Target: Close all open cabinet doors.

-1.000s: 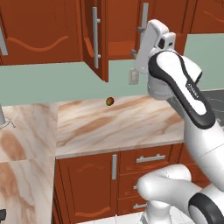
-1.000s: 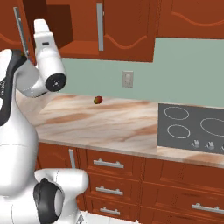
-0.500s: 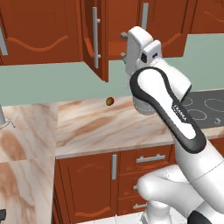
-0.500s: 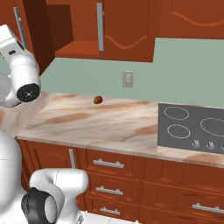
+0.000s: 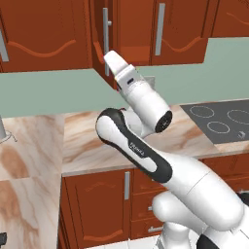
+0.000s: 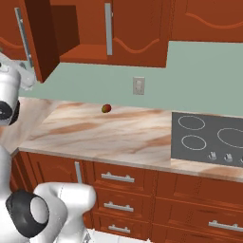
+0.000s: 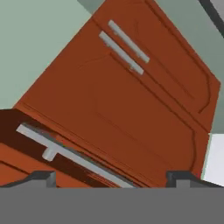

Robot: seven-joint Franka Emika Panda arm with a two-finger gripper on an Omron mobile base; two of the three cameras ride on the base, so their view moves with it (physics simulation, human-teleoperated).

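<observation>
We're looking up at the wall cabinets. One cabinet door [image 6: 38, 35] stands swung out from its frame, edge-on to us in the right base view at about ten o'clock, its long silver bar handle [image 6: 23, 38] running down the near face. In the left base view that same open door [image 5: 99, 36] sits at twelve o'clock, seen edge-on, with its handle [image 5: 105, 41] facing us. The neighbouring closed doors [image 6: 135, 31] lie flat against the cabinet, one with its own vertical handle [image 6: 108, 28].

The gripper [image 7: 111, 177] has its two dark tips spread wide apart at the bottom of the hand view, nothing between them. Just above the tips, from eight to six o'clock, we see the open door's handle [image 7: 70, 153] running diagonally across the dark door edge. Whether anything touches it, we cannot tell. Beyond, at one o'clock, two closed doors [image 7: 144, 87] meet with paired handles [image 7: 124, 46].

In the left base view the white arm's hand [image 5: 116, 63] points up toward the lower edge of the open door. Below, the marble counter [image 6: 109, 133] carries a small reddish-green fruit [image 6: 106, 108] near the wall, with a wall outlet [image 6: 138, 86] above it at two o'clock and the black cooktop [image 6: 209, 140] off at three o'clock.
</observation>
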